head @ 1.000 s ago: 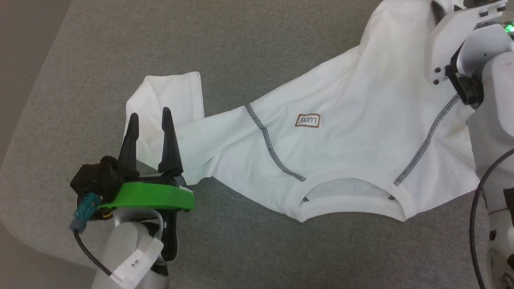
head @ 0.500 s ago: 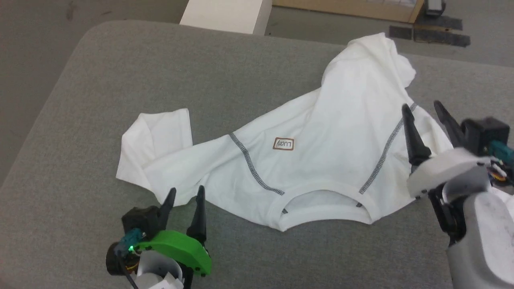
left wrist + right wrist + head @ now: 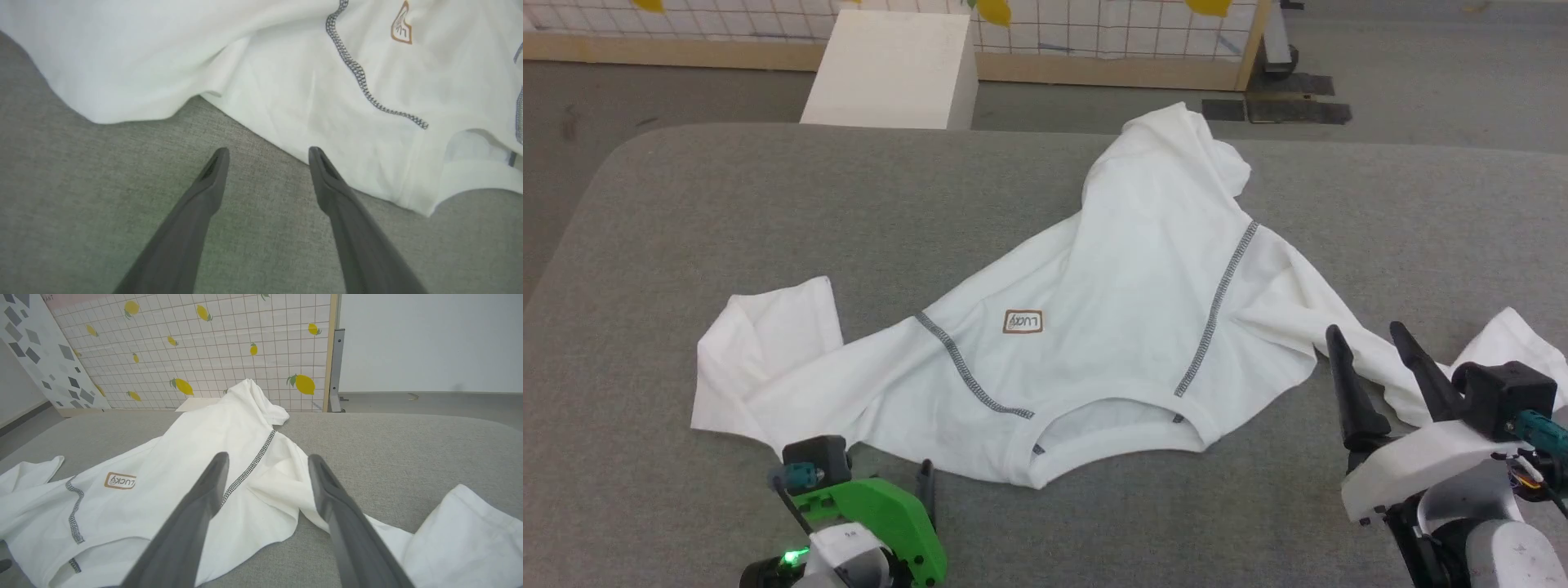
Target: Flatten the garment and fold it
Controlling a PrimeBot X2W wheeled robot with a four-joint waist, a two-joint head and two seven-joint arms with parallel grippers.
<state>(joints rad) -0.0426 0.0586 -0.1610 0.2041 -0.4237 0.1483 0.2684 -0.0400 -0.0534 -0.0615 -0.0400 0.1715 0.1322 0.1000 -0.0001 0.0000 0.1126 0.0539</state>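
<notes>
**Position of the work.** The white long-sleeved garment of thin fabric (image 3: 1111, 327) lies on the grey cloth-covered surface (image 3: 768, 204). It sits centre frame in the head view, front uppermost, with its ribbed white collar (image 3: 1111, 437) toward the bottom edge. The small brown-edged chest label (image 3: 1023, 322) faces up. It is not yet flat:
- One sleeve is doubled over at the frame's left (image 3: 760, 343).
- The hem is bunched into a peak at upper centre (image 3: 1176, 155).
- The other sleeve trails to the lower right, its cuff (image 3: 1515, 335) crumpled.

**Fingers.** The left arm's two dark fingers (image 3: 204, 192) are spread apart and hold nothing. They sit over bare surface, just beside the garment's near edge. The right arm's two dark fingers (image 3: 1346, 376) are likewise spread and empty, and are poised above the trailing sleeve.

**Step in hand (judgement).** Flattening has further to go. I judge the sound method to be as follows:
- Pinch one layer only, at each cuff.
- Draw both sleeves outward together, keeping them low.
- Then pull the bunched hem away toward the top of the frame.

Catching two layers would drag in new creases.

**Containers.** A rigid white box (image 3: 890, 69) stands beyond the surface at upper left. Its visible faces are closed, so whether it holds anything cannot be told.
</notes>
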